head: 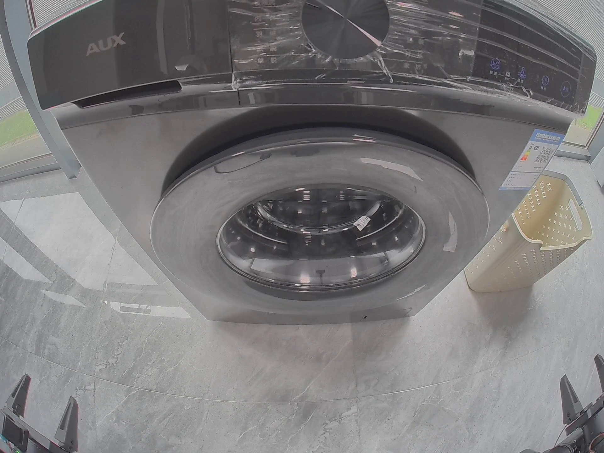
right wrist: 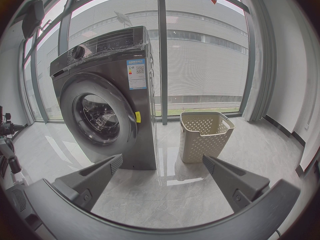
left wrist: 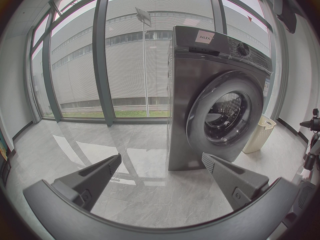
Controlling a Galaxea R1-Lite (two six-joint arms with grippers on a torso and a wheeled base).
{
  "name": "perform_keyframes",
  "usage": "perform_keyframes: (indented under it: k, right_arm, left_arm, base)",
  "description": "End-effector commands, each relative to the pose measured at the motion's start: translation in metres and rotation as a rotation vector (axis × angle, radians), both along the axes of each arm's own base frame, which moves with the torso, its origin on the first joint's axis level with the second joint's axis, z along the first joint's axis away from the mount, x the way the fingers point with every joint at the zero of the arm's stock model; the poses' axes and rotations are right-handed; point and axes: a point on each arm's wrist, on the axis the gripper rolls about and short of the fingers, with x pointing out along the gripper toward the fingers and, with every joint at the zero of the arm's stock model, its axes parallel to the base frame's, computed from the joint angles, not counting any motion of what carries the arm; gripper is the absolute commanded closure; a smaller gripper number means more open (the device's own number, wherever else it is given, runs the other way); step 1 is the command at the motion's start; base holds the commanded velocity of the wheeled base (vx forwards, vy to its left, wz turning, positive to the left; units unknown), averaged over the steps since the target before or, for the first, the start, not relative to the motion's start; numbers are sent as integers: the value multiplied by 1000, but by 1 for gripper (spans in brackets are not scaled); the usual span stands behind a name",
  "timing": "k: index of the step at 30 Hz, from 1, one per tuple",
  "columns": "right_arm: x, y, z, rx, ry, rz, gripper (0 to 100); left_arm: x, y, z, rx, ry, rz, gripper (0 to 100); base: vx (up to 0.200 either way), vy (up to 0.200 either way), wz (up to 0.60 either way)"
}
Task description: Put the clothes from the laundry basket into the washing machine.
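Standing on the grey floor (head: 302, 372), the washing machine (head: 126, 152) faces the robot with its round door (head: 189, 221) shut. Reflections cover the door glass, so what lies in the drum is hard to make out. Crinkled plastic film (head: 428, 39) covers the control panel and blurs its markings, and the top of the machine is cut off at the head view's edge.

The cream laundry basket (right wrist: 203, 140) stands upright on the floor just beside the machine, on the robot's right, with a narrow gap between them. In the head view the machine's front corner hides part of it. From the right wrist its near wall hides the bottom, so whether it holds clothes cannot be told.

The left gripper (left wrist: 160, 157) hangs low, well short of the machine, its fingers spread wide with nothing between them. The right gripper (right wrist: 161, 157) is likewise wide apart and empty, facing both machine and basket. In the head view both arms are cut off at the lower corners.
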Motion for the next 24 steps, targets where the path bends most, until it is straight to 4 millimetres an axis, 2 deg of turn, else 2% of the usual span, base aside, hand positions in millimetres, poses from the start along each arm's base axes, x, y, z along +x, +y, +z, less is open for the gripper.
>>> perform_keyframes:
  k: [1,24]
  right_arm:
    - [0,0,-5,-4,2,-2,0]
    - [0,1,-5,-33,10,46,0]
  left_arm:
    - [0,0,-5,-1,4,1,0]
    - [0,0,-5,4,4,1,0]
  base:
    - [0,0,0]
    - [0,0,0]
